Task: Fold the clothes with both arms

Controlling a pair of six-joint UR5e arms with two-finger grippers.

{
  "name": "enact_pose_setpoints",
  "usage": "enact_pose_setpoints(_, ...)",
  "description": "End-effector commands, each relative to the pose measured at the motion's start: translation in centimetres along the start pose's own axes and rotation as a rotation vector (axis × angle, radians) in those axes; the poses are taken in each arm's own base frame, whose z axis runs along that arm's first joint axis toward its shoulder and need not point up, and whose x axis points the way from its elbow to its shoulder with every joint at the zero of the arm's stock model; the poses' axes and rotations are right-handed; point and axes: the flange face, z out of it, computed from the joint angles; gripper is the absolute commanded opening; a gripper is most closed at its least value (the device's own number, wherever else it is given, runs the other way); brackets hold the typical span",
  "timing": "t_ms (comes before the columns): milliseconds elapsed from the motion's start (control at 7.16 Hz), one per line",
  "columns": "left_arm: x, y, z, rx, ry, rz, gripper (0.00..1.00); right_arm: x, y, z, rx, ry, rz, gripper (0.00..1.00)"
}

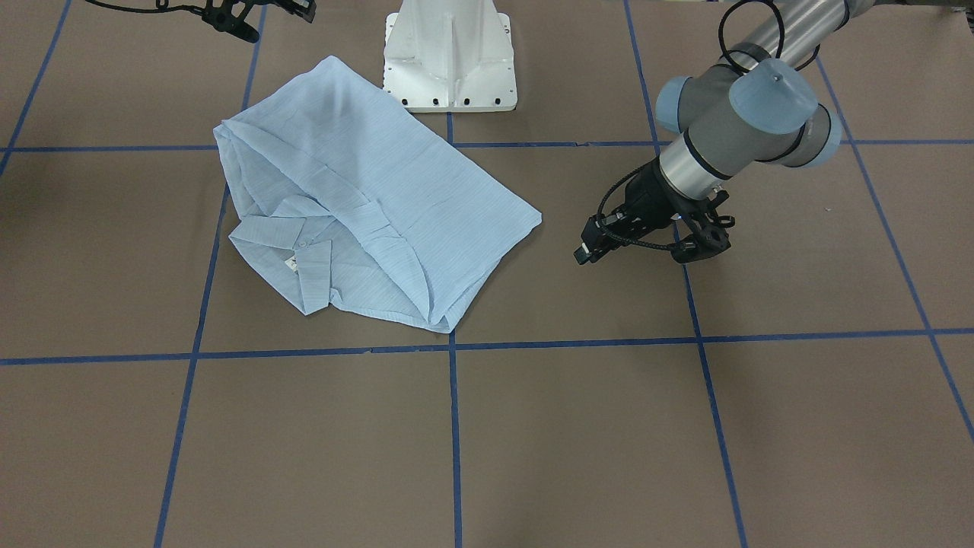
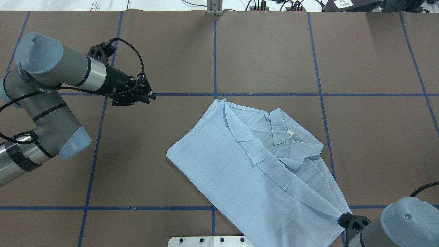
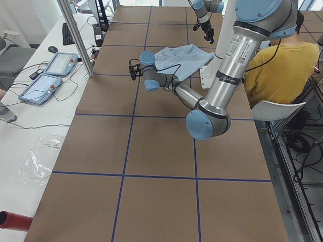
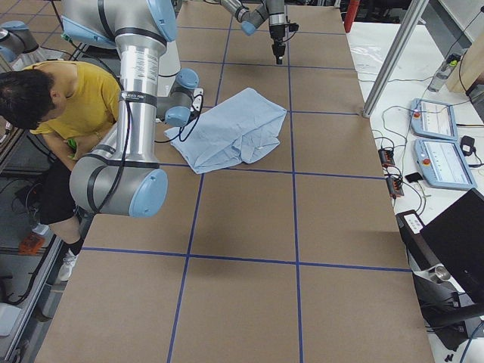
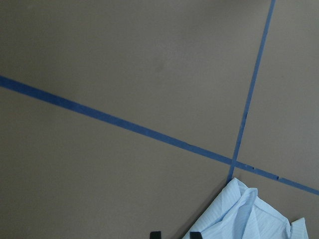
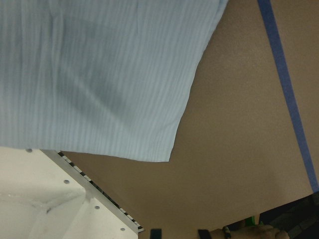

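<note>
Left jaws: you are seeing the left gripper (image 2: 149, 96) hanging over bare table (image 2: 274, 51), its jaws parted and gripping nothing.
Right jaws: the right gripper (image 1: 262, 17) is hovering near the shirt's (image 2: 240, 171) edge, its jaws parted and empty.
Shirt: it is lying partly folded, collar (image 2: 284, 132) up, in front of the white base (image 1: 449, 61).

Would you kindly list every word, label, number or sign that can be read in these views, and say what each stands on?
No text can be read in any view.
Neck label on the shirt: a dark mark, too small to read.
White stickers on black gear beyond the table's far edge: blurred.
Printing on the left arm: too small to read.
</note>
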Motion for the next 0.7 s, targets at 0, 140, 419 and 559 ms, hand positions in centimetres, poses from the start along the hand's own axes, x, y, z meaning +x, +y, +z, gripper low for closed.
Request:
enact_pose_setpoints(0,-0.3,3.3,2.2,-0.008,-0.009,-0.119,0.54,-1.2,-1.8,-1.5,0.07,-0.069,0.025,1.0)
enact_pose_setpoints(140,-0.5,5.8,3.2,-0.04,-0.016,-0.163,0.56,-3.8,-3.7,-4.4,0.121,-0.173,0.047,1.0)
enact_pose_setpoints(419,-2.0,10.4,6.7,-0.043,-0.097,-0.24,0.6,-10.8,-13.6,-10.8,0.305,-0.362,0.112,1.0)
enact_pose_setpoints(559,-1.4,11.9,6.1,-0.037,-0.117,-0.245,0.59,-11.9,-16.8,-12.7,0.372,-0.387,0.097,1.0)
